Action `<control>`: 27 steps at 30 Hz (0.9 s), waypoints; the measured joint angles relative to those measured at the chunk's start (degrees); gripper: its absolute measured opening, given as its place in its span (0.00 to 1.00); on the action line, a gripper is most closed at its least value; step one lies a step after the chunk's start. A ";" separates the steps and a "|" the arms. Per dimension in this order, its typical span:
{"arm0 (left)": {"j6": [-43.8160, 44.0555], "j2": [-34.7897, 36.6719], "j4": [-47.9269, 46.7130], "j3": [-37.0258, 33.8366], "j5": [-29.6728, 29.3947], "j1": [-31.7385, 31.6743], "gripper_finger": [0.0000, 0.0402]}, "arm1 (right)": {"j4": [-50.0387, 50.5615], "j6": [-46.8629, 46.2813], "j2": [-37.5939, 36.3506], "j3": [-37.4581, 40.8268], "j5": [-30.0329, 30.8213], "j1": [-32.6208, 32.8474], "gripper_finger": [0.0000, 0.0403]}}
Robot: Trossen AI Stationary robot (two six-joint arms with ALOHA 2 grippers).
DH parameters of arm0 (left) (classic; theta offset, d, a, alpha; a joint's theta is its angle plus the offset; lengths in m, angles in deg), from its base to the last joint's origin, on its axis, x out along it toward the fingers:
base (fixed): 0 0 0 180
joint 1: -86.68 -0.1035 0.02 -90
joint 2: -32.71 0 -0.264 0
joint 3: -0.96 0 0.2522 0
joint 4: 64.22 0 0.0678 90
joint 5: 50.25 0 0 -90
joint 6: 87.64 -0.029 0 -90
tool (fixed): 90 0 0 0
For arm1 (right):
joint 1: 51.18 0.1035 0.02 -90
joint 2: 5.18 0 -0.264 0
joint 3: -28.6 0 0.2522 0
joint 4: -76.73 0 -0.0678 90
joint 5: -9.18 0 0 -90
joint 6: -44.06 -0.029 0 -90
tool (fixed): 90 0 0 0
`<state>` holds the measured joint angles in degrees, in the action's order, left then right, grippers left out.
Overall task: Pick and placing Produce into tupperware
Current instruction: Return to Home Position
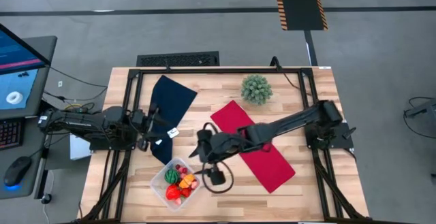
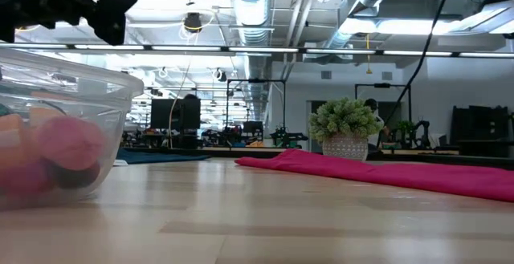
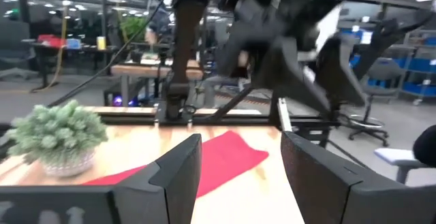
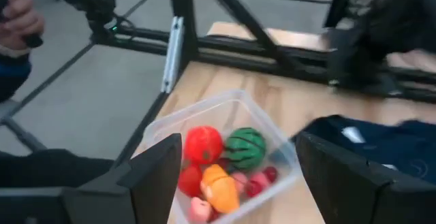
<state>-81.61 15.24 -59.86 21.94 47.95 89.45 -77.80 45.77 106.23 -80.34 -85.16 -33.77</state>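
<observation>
Several pieces of produce (image 4: 204,146), red, green, orange and pink, are seen lying inside the tupperware (image 4: 204,112), which is placed at the lower centre-left of the high view. The right gripper (image 4: 238,139) is held just to its upper right, jaws apart and empty. The left gripper (image 3: 240,139) is held at the left, by the dark blue cloth (image 1: 174,98), jaws likewise apart.

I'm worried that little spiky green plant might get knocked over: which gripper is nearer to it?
Right. The right gripper hangs beside the red cloth, which lies next to the plant. The left gripper is farther off, at the dark blue cloth edge.
</observation>
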 joint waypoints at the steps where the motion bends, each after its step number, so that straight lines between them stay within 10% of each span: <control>1: -0.01 0.00 -0.21 0.00 -0.60 0.00 0.48 | 1.17 0.18 -1.25 0.00 0.74 0.17 0.78; 15: 0.78 0.01 -1.01 0.00 -1.45 0.04 0.48 | 20.39 2.25 -27.44 2.40 18.48 9.72 0.78; 27: 0.77 0.01 -1.33 0.00 -3.71 0.07 0.48 | -5.76 -0.22 -57.98 43.22 22.36 17.27 0.78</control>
<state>-80.84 15.25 -61.19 21.94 44.24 89.51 -83.56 45.54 48.25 -37.11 -62.80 -16.49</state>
